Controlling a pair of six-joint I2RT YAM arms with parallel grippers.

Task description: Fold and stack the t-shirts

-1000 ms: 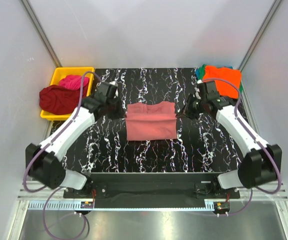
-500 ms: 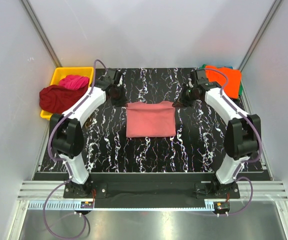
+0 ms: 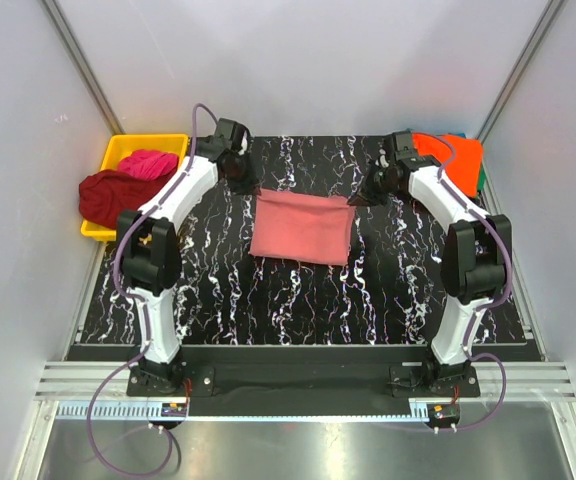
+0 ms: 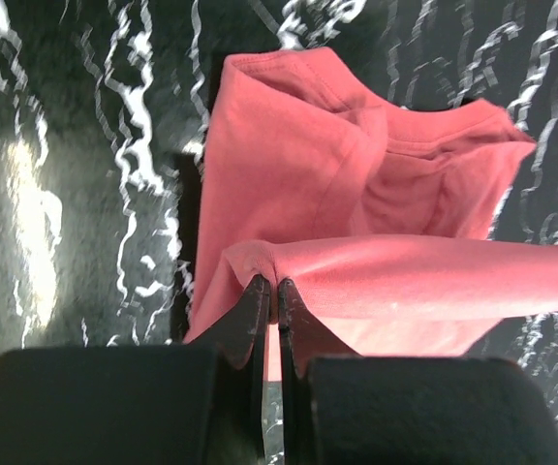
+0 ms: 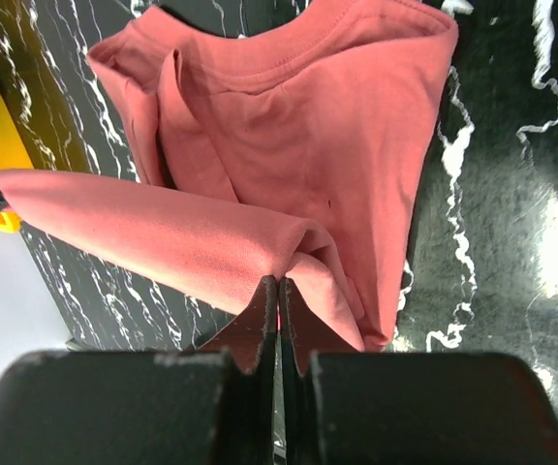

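- At the middle of the black marbled desk (image 3: 218, 290), a salmon-pink t-shirt (image 3: 301, 228) lies partly folded, with its far edge lifted off the surface.
- The left tool (image 4: 269, 288) is closed tight on the shirt's far-left corner, the cloth pinched between its fingers.
- The right tool (image 5: 278, 283) is likewise clamped on the far-right corner, and the raised hem stretches between the two.
- A yellow bin (image 3: 118, 148) at the far left holds heaped garments (image 3: 113, 197).
- An orange folded stack (image 3: 448, 162) sits at the far right.

The black marbled table (image 3: 298, 300) carries a salmon t-shirt (image 3: 303, 228) at centre, an orange folded stack (image 3: 450, 160) far right and a yellow bin (image 3: 118, 150) at its far-left edge.
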